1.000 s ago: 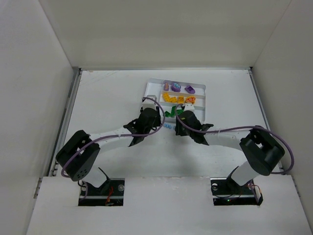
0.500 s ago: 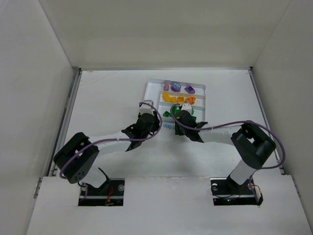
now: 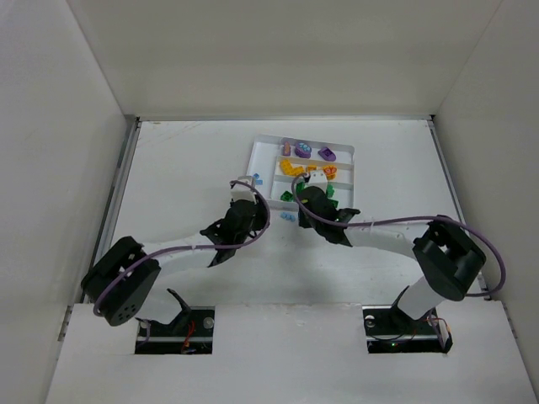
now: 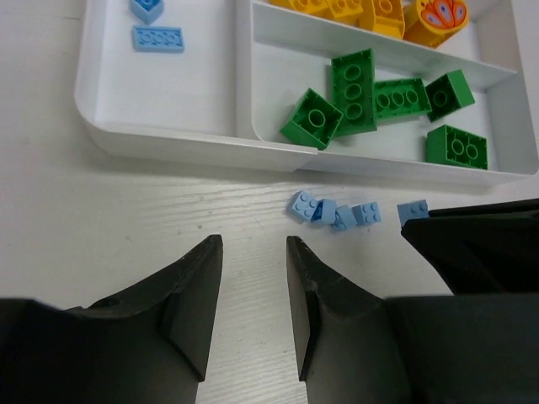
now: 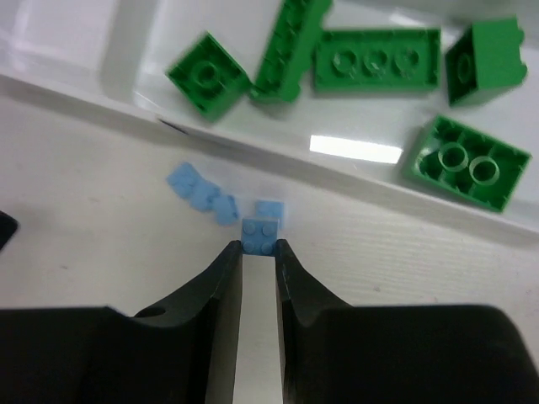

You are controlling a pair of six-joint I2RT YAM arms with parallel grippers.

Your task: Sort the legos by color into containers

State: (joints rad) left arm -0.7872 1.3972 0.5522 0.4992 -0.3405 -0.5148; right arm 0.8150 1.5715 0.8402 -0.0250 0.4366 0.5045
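The white tray [image 3: 263, 151] lies at mid-table. It holds purple bricks [image 3: 303, 152], yellow-orange bricks [image 3: 295, 168], green bricks [image 4: 354, 88] and two pale blue bricks [image 4: 157, 38] in its tall section. Several loose pale blue bricks [image 4: 337, 212] lie on the table just in front of the tray wall [image 4: 185, 139]. My right gripper [image 5: 259, 246] is shut on one pale blue brick [image 5: 259, 234] at its fingertips, next to the other loose ones [image 5: 206, 198]. My left gripper [image 4: 253, 244] is open and empty over bare table, left of the loose bricks.
A yellow-orange round piece with a printed face [image 4: 438, 15] lies among the yellow bricks. The right gripper's black body [image 4: 480, 244] shows close on the right in the left wrist view. White walls enclose the table on three sides.
My left arm has drawn back from the tray toward the near left, uncovering blue bricks in the tall section. My right gripper has shifted slightly over the loose blue bricks.
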